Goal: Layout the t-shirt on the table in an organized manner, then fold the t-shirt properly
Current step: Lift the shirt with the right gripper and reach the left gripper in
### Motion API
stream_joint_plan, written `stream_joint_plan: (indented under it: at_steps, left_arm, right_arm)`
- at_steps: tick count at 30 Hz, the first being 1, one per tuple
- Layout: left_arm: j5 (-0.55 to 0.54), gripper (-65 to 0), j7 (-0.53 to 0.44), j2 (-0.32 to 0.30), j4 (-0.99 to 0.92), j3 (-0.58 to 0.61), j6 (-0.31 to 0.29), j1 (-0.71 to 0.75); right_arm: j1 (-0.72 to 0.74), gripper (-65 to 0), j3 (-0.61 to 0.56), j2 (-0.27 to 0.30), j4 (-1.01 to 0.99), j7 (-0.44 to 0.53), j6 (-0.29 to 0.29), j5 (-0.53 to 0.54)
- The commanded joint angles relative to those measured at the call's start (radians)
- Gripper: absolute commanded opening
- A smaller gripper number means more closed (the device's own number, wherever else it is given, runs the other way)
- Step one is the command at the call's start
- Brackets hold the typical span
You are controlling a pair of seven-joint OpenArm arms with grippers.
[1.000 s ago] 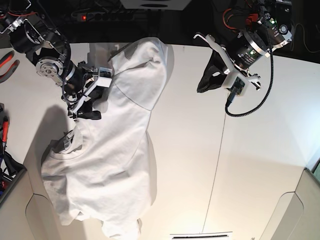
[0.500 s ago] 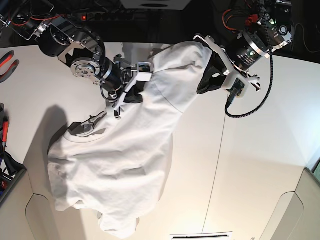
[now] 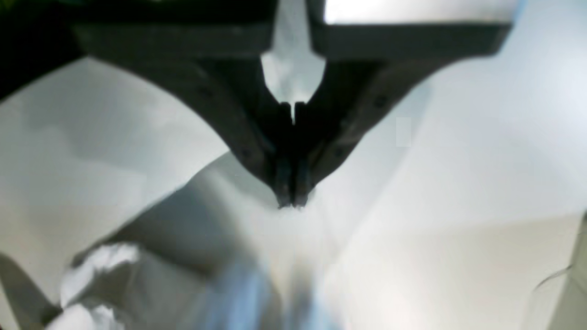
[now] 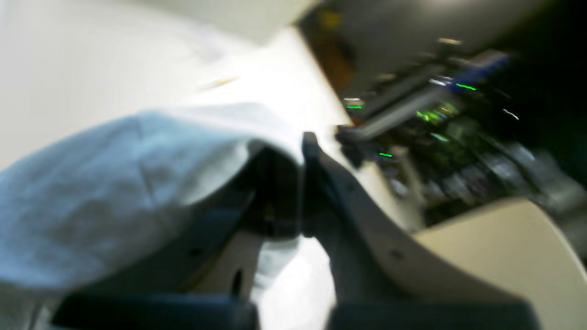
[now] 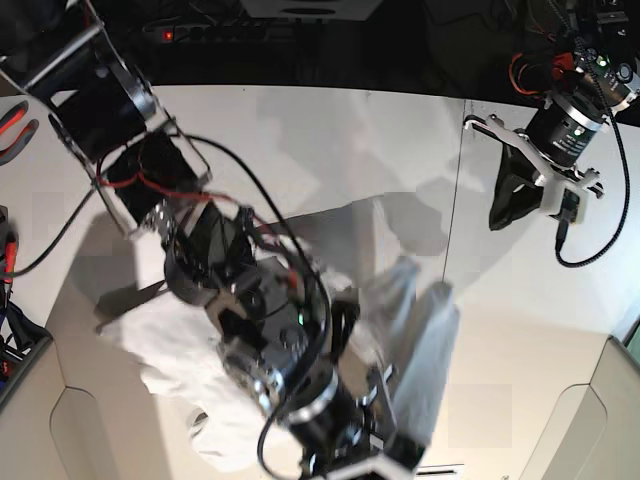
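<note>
White cloth, place: white wrinkled cotton t-shirt is spread in a crumpled band on the smooth white tabletop; one end is bunched on the right arm's side, the other is raised in loose folds towards mid-table.
Long axis: the band is run crosswise between the two arms, slightly raised towards the lifted end.
Right gripper: the dark fingers are seen pressed together; cloth is draped over one finger and appears to be pinched at the tips, the bulk hanging below and to one side of them.
Left gripper: the fingers are closed tip to tip; bare white tabletop is seen below the tips, and nothing is pinched between them.
Nearer arm: right; in the base view it is stretched over the shirt, while the left gripper is held apart from the cloth's raised edge.
Relation for the coming move: judged, the free raised edge lies below and forward of the left fingers, along the band's axis, so a pull outward from there would be needed for flattening.
</note>
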Motion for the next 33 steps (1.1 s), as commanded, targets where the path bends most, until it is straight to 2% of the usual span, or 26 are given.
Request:
stream_joint_plan:
  at_steps: [1, 3, 5, 8, 9, 11, 13, 15, 17, 19, 25, 29, 31, 33]
  left_arm:
    - [-0.039, -65.0, -0.008, 0.0, 0.018, -0.019, -0.003, 0.002]
    - [-0.1, -65.0, 0.026, 0.0, 0.018, -0.047, -0.005, 0.002]
    - [-0.159, -65.0, 0.047, 0.0, 0.018, -0.056, -0.035, 0.002]
    - [-0.232, -65.0, 0.058, 0.0, 0.018, -0.049, -0.114, 0.002]
    - [-0.254, -65.0, 0.056, 0.0, 0.018, -0.04, -0.114, 0.001]
    - [-0.265, -57.9, 0.052, 0.0, 0.017, 0.002, -0.114, -0.011]
    - [-0.246, -45.5, 0.051, 0.001, 0.005, 0.068, -0.114, -0.042]
    - [-0.171, -38.6, 0.018, 0.002, -0.026, 0.152, -0.055, -0.087]
    - [-0.089, -38.2, -0.03, 0.011, -0.085, 0.231, 0.018, -0.137]
    - [-0.054, -38.2, -0.045, 0.032, -0.167, 0.296, 0.056, -0.189]
    - [-0.035, -38.3, -0.045, 0.123, -0.392, 0.452, 0.057, -0.33]
    - [-0.001, -38.3, -0.046, 0.176, -0.526, 0.505, 0.059, -0.451]
    - [-0.002, -38.3, -0.046, 0.202, -0.62, 0.506, 0.084, -0.523]
    - [0.0, -38.3, -0.05, 0.223, -0.726, 0.506, 0.136, -0.603]
  right_arm:
    - [0.075, -65.0, 0.047, -0.027, -0.03, 0.023, -0.022, 0.012]
    - [0.163, -65.0, 0.132, -0.069, -0.141, 0.022, -0.021, 0.047]
    - [0.242, -65.0, 0.208, -0.098, -0.263, 0.022, -0.021, 0.061]
    - [0.339, -65.0, 0.292, -0.109, -0.435, 0.022, -0.022, 0.061]
    - [0.36, -65.0, 0.311, -0.108, -0.48, 0.021, -0.022, 0.06]
    - [0.387, -65.0, 0.347, -0.107, -0.549, 0.021, -0.022, 0.061]
    - [0.391, -65.0, 0.369, -0.106, -0.578, 0.021, -0.022, 0.061]
    - [0.382, -65.0, 0.37, -0.103, -0.578, 0.009, -0.022, 0.064]
    - [0.377, -65.0, 0.369, -0.103, -0.579, 0.001, -0.022, 0.064]
    - [0.377, -65.0, 0.369, -0.103, -0.579, -0.009, -0.022, 0.064]
    - [0.382, -65.0, 0.369, -0.104, -0.579, -0.004, -0.023, 0.065]
    - [0.378, -65.0, 0.369, -0.109, -0.579, -0.005, -0.023, 0.079]
    - [0.377, -65.0, 0.369, -0.112, -0.579, -0.005, -0.024, 0.079]
    - [0.378, -65.0, 0.369, -0.112, -0.579, -0.005, -0.024, 0.079]
